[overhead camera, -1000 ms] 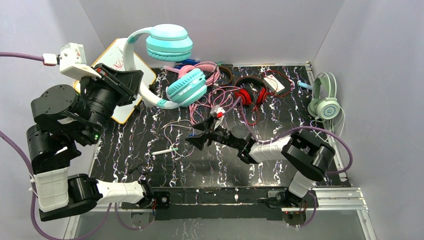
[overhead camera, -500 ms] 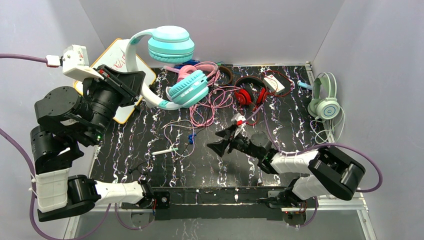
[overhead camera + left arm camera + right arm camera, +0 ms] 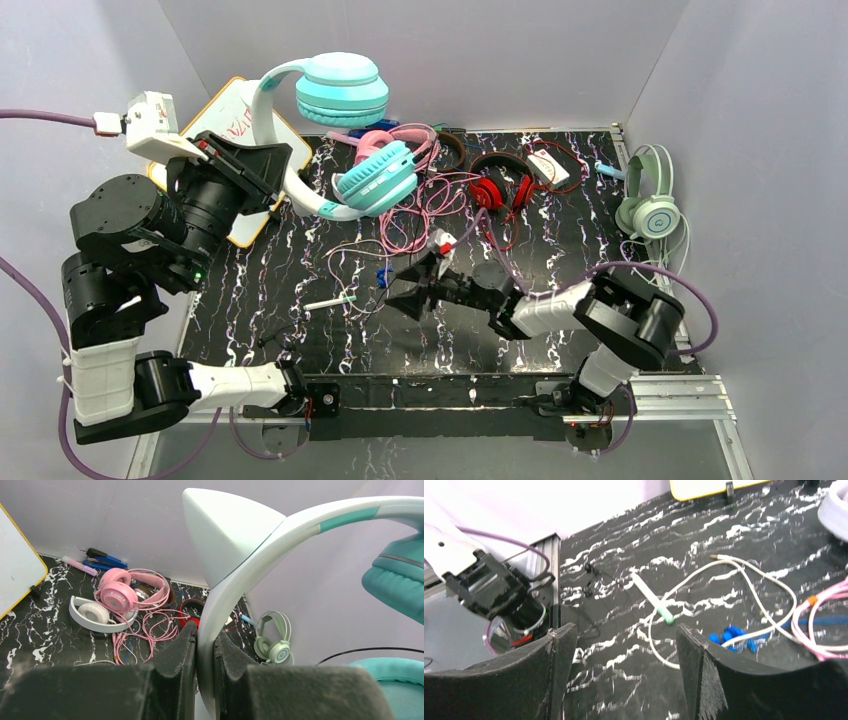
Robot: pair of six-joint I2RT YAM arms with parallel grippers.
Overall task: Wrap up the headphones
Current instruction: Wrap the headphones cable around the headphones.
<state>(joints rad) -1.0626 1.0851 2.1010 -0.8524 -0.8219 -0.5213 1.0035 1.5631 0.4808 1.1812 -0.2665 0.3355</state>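
The desk (image 3: 560, 250) is black with white marble veining, and the pen (image 3: 651, 600) on it is white with a green tip. The teal headphones (image 3: 340, 90) have a white headband with a teal band. Near them are pink headphones (image 3: 117, 596), red headphones (image 3: 488, 192), pale mint green headphones (image 3: 650, 215) and a white whiteboard (image 3: 228, 105) with a yellow rim.

Yellow-edged whiteboard (image 3: 228, 108) back left — green-tipped pen (image 3: 330, 302) on black marbled table (image 3: 250, 290), blue clips (image 3: 730, 636) near.

black-and-white arms (image 3: 240, 383), purple cables (image 3: 45, 114)
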